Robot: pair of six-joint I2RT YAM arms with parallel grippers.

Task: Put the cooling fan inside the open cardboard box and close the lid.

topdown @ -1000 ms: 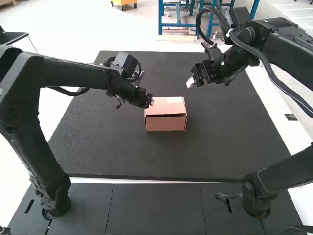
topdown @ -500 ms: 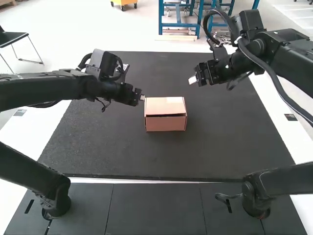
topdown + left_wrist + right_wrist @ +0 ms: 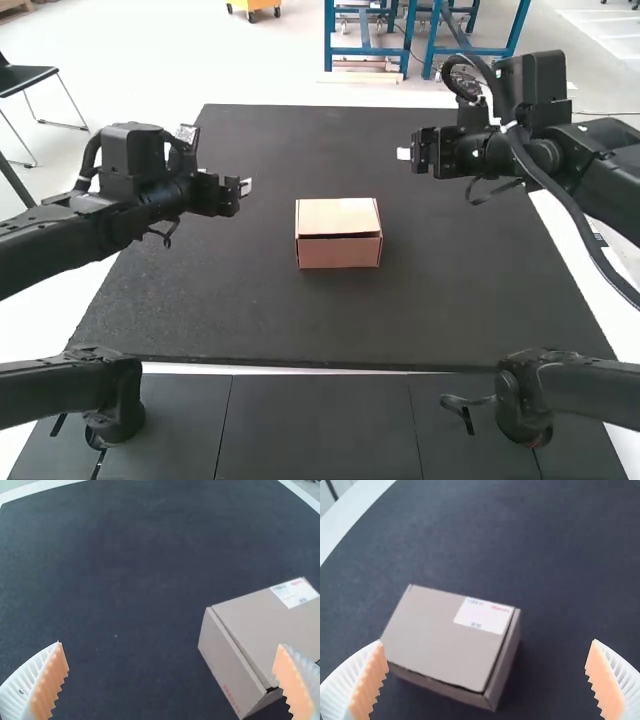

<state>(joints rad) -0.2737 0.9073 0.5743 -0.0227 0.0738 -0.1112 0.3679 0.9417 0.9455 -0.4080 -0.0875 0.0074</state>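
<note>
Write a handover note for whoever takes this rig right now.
Left gripper: open, empty, above the mat, left of the cardboard box, not touching it.
Right gripper: open, empty, above the mat beyond the box's right side, not touching it.
Box: mid-mat, lid shut.
Done: lid closed. Whether the fan is inside cannot be told from outside.
Left: probably nothing; confirm the fan is in.

Cardboard box [image 3: 338, 232]: lid flat down, interior hidden. Left wrist view: box corner cut off by frame edge, part behind orange-padded finger [image 3: 292, 680]. Label [image 3: 484, 615]: print blurred, unreadable. High view: left arm [image 3: 60, 225] and right arm [image 3: 590, 165] cut off at frame sides.
</note>
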